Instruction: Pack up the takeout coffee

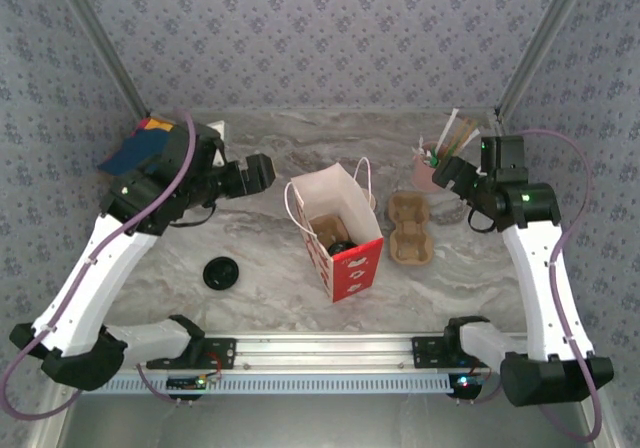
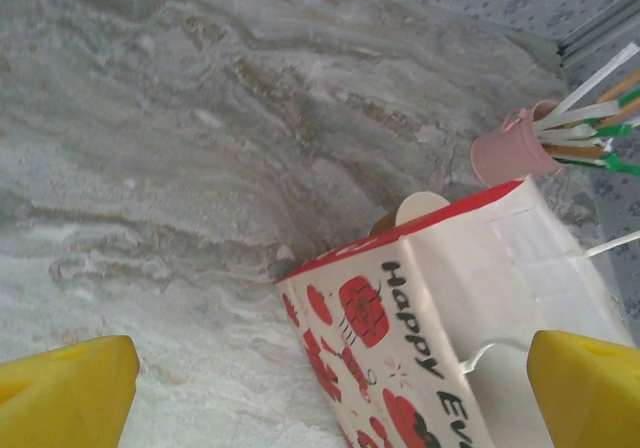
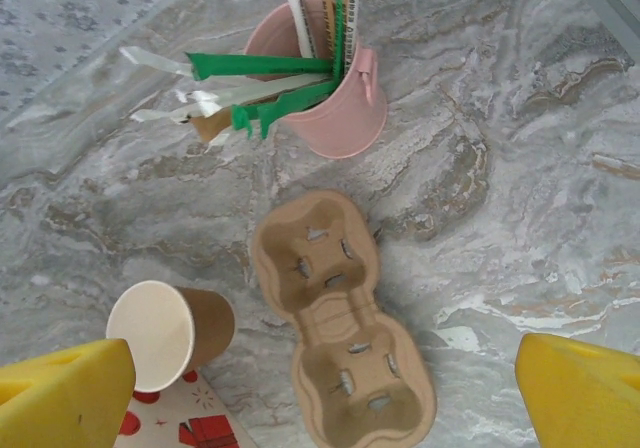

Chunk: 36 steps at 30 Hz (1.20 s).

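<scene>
Now left claw (image 2: 330,398) and right claw (image 3: 325,393) hang released, empty; cup (image 3: 172,330) stands upright beside bag (image 1: 355,268), so right claw should grasp it next.

Bright, even, diffuse light; no hard glare.
Shadows faint & soft, close under objs. Top view sharp. Wrist views: yellow fingertips (image 2: 60,393) at 5 & 7 o'clock out of focus; table (image 2: 150,298) slightly washed out at 8 o'clock.
</scene>
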Motion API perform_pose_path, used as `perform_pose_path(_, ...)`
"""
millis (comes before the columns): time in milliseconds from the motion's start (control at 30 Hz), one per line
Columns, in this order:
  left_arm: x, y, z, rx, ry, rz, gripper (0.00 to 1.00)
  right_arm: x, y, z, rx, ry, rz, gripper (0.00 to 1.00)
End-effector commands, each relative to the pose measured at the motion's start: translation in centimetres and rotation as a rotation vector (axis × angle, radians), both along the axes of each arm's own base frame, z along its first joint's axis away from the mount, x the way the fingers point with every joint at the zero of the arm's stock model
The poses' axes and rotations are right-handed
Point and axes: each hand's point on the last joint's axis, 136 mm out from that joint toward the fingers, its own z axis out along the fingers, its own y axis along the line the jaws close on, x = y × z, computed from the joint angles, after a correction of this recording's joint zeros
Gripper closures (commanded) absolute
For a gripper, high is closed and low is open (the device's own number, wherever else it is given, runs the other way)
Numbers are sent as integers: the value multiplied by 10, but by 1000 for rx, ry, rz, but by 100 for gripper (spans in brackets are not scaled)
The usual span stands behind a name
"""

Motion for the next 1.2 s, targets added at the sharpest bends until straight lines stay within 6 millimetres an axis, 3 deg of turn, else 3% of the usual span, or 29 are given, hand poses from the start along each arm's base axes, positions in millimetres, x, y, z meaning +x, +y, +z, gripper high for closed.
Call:
perform_pose_path(0, 5, -8, 16, 16, -40, -68, 0, 14, -3, 3, -38, -24, 22, 2)
perform_pose_path(333, 22, -24, 17, 77, -61, -149, 0, 58, -9, -16, -116, 70, 36, 26)
perform_pose_path(633, 31, -24, 18, 91, -68, -159, 0, 89, -7, -29, -143, 116, 57, 35)
perform_pose_path(933, 37, -21, 13, 90, -62, -139, 0, 104, -12, -47, -183, 189, 67, 53)
perform_pose_path(1167, 41, -20, 11, 81, -55, -124, 0, 116, -17, -62, -188, 219, 79, 61)
